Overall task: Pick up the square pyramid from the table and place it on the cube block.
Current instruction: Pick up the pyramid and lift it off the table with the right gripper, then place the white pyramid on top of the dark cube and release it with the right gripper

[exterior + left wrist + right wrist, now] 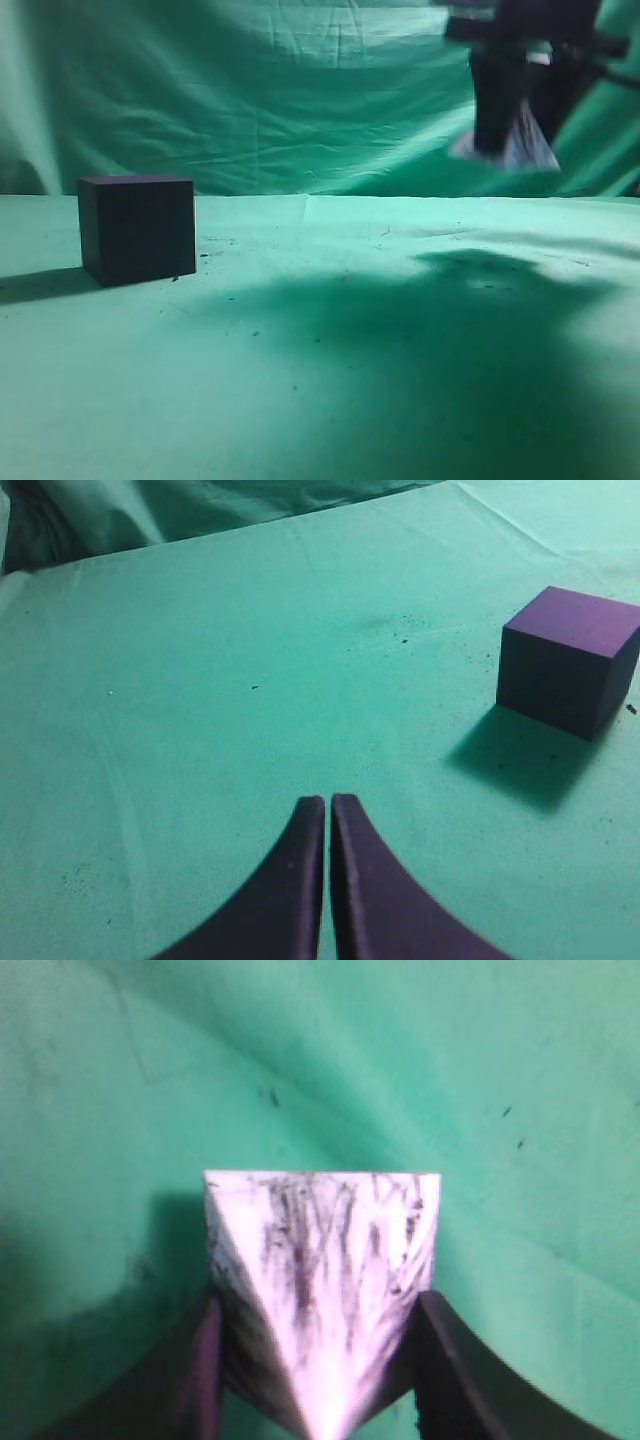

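Green cloth covers the tabletop (330,330), where the cube block (137,228) sits. High above and well right of it, the right pincer (520,135) grips the square pyramid (320,1280). The left pincer (328,810) is closed, empty.

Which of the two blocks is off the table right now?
The marbled whitish pyramid, clamped in the right gripper and held high; the dark purple cube sits on the green table.

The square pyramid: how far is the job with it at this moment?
Done: the right gripper has the square pyramid clamped and lifted above the table. In hand: carrying it. Left: setting it on the cube block, whose top is bare. The left gripper is shut, idle.
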Tool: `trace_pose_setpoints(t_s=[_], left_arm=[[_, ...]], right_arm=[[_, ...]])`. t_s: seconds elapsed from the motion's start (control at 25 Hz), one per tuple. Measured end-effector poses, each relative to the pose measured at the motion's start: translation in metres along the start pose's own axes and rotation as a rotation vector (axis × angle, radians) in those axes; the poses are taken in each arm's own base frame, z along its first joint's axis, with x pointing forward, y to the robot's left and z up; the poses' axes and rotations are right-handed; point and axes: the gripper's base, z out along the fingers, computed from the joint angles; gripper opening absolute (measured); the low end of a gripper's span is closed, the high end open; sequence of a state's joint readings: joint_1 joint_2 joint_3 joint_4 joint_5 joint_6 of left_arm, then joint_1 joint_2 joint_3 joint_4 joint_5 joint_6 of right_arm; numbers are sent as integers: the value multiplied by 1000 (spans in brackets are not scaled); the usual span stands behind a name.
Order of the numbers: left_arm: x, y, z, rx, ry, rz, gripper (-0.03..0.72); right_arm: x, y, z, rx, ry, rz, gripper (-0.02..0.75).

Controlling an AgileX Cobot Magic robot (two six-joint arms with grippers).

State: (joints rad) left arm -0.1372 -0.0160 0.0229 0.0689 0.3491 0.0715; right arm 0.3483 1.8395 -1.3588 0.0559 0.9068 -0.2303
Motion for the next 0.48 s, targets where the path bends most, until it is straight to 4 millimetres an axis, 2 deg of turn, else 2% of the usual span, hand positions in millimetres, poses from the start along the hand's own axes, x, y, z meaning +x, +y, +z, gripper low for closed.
trace_pose_setpoints(t_s=[0.12,0.2,0.28,0.36,0.44,0.48], left_arm=[[0,0,0,0,0,0,0],[0,0,0,0,0,0,0],[0,0,0,0,0,0,0],[0,0,0,0,0,0,0],[0,0,0,0,0,0,0],[0,0,0,0,0,0,0]], right_arm=[[-18,11,-39,-8,-70,-28,336],[-30,30,-60,-21,-102,-81,336],[-41,58,-77,-41,-142,-147,336],[-48,95,-88,-75,-181,-223,336],[-55,127,-95,-107,-210,-278,336],[-58,144,-92,-123,-205,-305,336]])
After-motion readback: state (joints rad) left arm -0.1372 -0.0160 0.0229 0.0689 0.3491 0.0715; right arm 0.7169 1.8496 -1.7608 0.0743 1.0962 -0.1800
